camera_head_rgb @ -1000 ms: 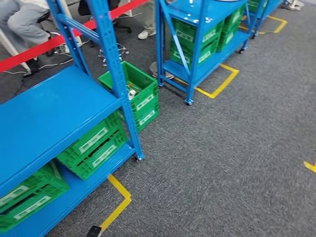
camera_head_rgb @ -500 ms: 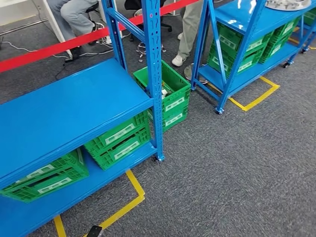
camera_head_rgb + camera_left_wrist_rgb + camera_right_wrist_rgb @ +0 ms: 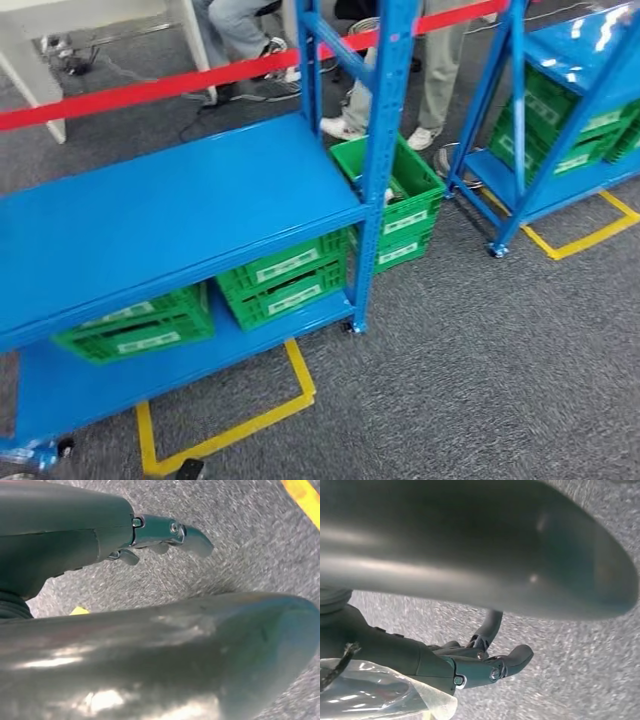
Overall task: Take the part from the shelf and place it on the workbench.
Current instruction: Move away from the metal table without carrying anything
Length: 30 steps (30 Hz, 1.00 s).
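A blue steel shelf [image 3: 173, 215] stands in front of me in the head view, its middle board bare. No part is to be seen on it. My left hand [image 3: 75, 535] hangs over grey carpet with its fingers [image 3: 166, 530] stretched out and nothing in them. My right hand [image 3: 433, 662] also hangs over the carpet, its fingers [image 3: 501, 665] bent, gripping nothing. A clear plastic sheet [image 3: 376, 695] lies against that hand's back; I cannot tell what it is.
Two stacks of green crates [image 3: 283, 275] [image 3: 136, 325] sit on the shelf's bottom board, and a third [image 3: 404, 200] stands on the floor behind its post. A second blue shelf [image 3: 573, 60] is at the right. Red barrier tape [image 3: 151, 90], a person's legs [image 3: 438, 90] and yellow floor marks [image 3: 226, 435] lie around.
The whole picture has slid to the right as the camera turned left. The near shelf now spans the middle, and the second shelf sits at the right edge.
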Available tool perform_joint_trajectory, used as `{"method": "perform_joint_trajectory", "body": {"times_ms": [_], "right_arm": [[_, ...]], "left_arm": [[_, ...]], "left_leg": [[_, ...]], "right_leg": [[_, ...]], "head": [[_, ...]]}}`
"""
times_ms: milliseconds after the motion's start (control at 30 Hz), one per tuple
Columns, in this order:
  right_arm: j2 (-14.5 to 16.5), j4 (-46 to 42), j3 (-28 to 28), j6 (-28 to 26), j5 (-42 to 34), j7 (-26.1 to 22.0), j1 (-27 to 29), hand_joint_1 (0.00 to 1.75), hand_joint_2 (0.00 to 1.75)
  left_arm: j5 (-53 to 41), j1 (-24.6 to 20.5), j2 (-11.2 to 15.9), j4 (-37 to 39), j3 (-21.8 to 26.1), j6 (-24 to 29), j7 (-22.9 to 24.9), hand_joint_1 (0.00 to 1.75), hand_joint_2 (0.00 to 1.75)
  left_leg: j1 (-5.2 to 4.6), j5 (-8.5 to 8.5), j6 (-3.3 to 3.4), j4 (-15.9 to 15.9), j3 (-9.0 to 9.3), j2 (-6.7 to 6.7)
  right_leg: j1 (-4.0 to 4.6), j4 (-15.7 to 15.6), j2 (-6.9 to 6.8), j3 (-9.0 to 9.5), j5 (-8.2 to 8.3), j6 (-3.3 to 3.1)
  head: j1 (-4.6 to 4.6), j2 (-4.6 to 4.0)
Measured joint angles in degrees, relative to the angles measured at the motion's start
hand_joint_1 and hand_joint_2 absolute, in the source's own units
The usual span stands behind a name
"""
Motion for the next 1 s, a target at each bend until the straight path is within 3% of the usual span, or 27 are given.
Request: {"method": "perform_joint_trajectory", "body": {"times_ms": [33,67,133,200,233,267,300,367,433,500,567,633,700,767,800,833,867,933,1000], "right_arm": [[0.0,0.0,0.1,0.0,0.0,0.0,-0.1,0.0,0.0],[0.0,-0.1,0.2,0.0,0.0,-0.1,-0.3,0.0,0.0],[0.0,-0.2,0.4,-0.1,-0.1,-0.1,-0.4,0.0,0.0],[0.0,-0.2,0.5,-0.3,-0.2,-0.2,-0.2,0.0,0.0],[0.0,-0.1,0.6,-0.3,-0.2,-0.2,-0.1,0.0,0.0],[0.0,-0.1,0.7,-0.3,-0.3,-0.2,0.1,0.0,0.0],[0.0,-0.1,0.8,-0.4,-0.4,-0.3,0.2,0.0,0.0],[0.0,-0.1,1.0,-0.5,-0.5,-0.4,0.3,0.0,0.0],[0.0,-0.1,1.2,-0.7,-0.7,-0.6,0.3,0.0,0.0],[0.0,0.0,1.4,-0.8,-1.0,-0.7,0.3,0.0,0.0],[0.0,-0.1,1.6,-1.0,-1.2,-0.9,0.2,0.0,0.0],[0.1,-0.1,1.8,-1.2,-1.5,-1.0,0.2,0.0,0.0],[0.1,-0.1,1.9,-1.4,-1.7,-1.0,0.3,0.0,0.0],[0.1,-0.1,2.0,-1.5,-1.9,-1.0,0.5,0.0,0.0],[0.1,0.0,2.0,-1.5,-1.9,-1.0,0.5,0.0,0.0],[0.1,-0.1,2.1,-1.6,-2.0,-1.0,0.5,0.0,0.0],[0.1,-0.1,2.1,-1.8,-2.1,-1.0,0.5,0.0,0.0],[0.2,-0.1,2.2,-2.4,-2.4,-0.7,0.5,0.0,0.0],[0.6,-0.1,2.2,-3.1,-2.6,-0.1,0.5,0.0,0.0]], "left_arm": [[0.0,0.1,0.0,0.0,0.0,0.1,0.0,0.0,0.0],[0.0,0.2,0.0,0.0,0.0,0.1,0.0,0.0,0.0],[0.1,0.3,0.0,0.0,0.0,0.2,0.0,0.0,0.0],[0.3,0.1,-0.1,0.0,0.0,0.2,0.0,0.0,0.0],[0.4,0.0,-0.1,0.0,0.0,0.2,-0.1,0.0,0.0],[0.7,0.0,-0.2,0.0,0.0,0.2,-0.2,0.0,0.0],[0.9,0.1,-0.2,0.0,0.0,0.0,-0.3,0.0,0.0],[1.5,0.2,-0.2,0.0,0.0,-0.3,-0.8,0.0,0.0],[2.1,0.1,-0.3,0.0,0.1,-0.5,-1.5,0.0,0.0],[2.7,0.0,-0.2,0.0,0.2,-0.5,-2.3,0.0,0.0],[3.2,0.2,-0.2,0.0,0.4,-0.3,-3.0,0.0,0.0],[3.7,0.2,-0.1,0.0,0.6,0.0,-3.5,0.0,0.0],[4.1,-0.1,-0.2,0.0,0.7,0.3,-3.7,0.0,0.0],[4.4,-0.3,-0.2,0.0,1.0,0.6,-3.7,0.0,0.0],[4.5,-0.2,-0.2,0.0,1.1,0.6,-3.8,0.0,0.0],[4.6,-0.1,-0.2,0.0,1.2,0.7,-3.9,0.0,0.0],[4.7,0.0,-0.2,0.0,1.3,0.9,-3.9,0.0,0.0],[4.7,-0.1,-0.2,0.0,1.5,1.3,-4.1,0.0,0.0],[4.8,-0.4,-0.2,0.0,1.7,2.0,-4.2,0.0,0.0]], "left_leg": [[0.08,0.05,0.27,-0.2,0.06,-0.64],[0.21,0.19,0.53,-0.6,0.22,-1.3],[0.62,0.56,1.1,-1.3,0.61,-2.57],[0.76,0.57,1.43,-1.5,0.68,-4.01],[0.75,0.51,1.51,-1.5,0.71,-4.88],[0.73,0.43,1.54,-1.4,0.79,-5.75],[0.74,0.34,1.49,-1.4,0.93,-6.65],[0.84,0.04,1.16,-1.3,1.33,-8.3],[0.81,-0.35,0.61,-0.9,1.32,-9.74],[0.93,-0.4,-0.06,-0.6,0.89,-11.05],[1.16,-0.34,-0.68,-0.6,0.62,-11.94],[1.02,-1.6,-1.25,1.4,-0.3,-9.56],[1.01,-4.87,-1.79,7.8,-3.44,-5.74],[1.23,-7.29,-2.07,14.7,-7.02,-4.37],[1.27,-6.97,-2.05,15.8,-7.65,-4.21],[1.26,-5.52,-1.9,14.6,-7.13,-4.06],[1.16,-3.29,-1.58,11.4,-5.61,-3.7],[0.5,0.06,-0.57,4.0,-1.98,-1.34],[-0.14,0.43,0.23,0.6,-0.32,0.33]], "right_leg": [[0.0,-0.2,-0.54,0.42,-0.09,0.23],[-0.04,-0.2,-0.08,0.7,-0.35,0.44],[-0.17,2.5,2.92,-0.32,-2.15,0.76],[-0.31,9.6,5.96,-4.22,-5.33,0.9],[-0.34,13.3,6.49,-6.44,-6.37,1.0],[-0.35,15.5,6.68,-8.11,-6.4,1.08],[-0.37,15.5,6.76,-8.82,-5.18,1.13],[-0.54,9.7,7.56,-7.29,-0.26,1.16],[-0.94,3.3,10.45,-4.8,2.65,1.07],[-1.02,1.4,12.07,-3.73,2.52,0.63],[-0.95,1.2,10.83,-3.31,2.52,-0.12],[-1.05,0.8,9.31,-2.89,2.51,-0.9],[-0.9,0.7,7.47,-2.54,2.25,-1.45],[-0.64,0.7,5.53,-2.25,1.9,-1.67],[-0.55,0.7,4.69,-2.05,1.7,-1.68],[-0.46,0.7,3.94,-1.79,1.5,-1.65],[-0.37,0.7,3.23,-1.44,1.25,-1.59],[-0.12,0.7,1.92,-0.9,0.65,-1.3],[0.13,0.6,0.65,-0.68,0.16,-0.82]], "head": [[0.03,0.01],[0.13,0.0],[0.3,-0.01],[0.56,-0.01],[0.63,0.0],[0.66,0.0],[0.67,-0.01],[0.68,-0.01],[0.69,-0.01],[0.68,0.0],[0.67,-0.01],[0.25,-0.01],[-0.21,-0.01],[-0.26,-0.01],[-0.28,-0.01],[-0.3,-0.01],[-0.29,-0.01],[-0.28,-0.01],[-0.24,-0.01]]}}
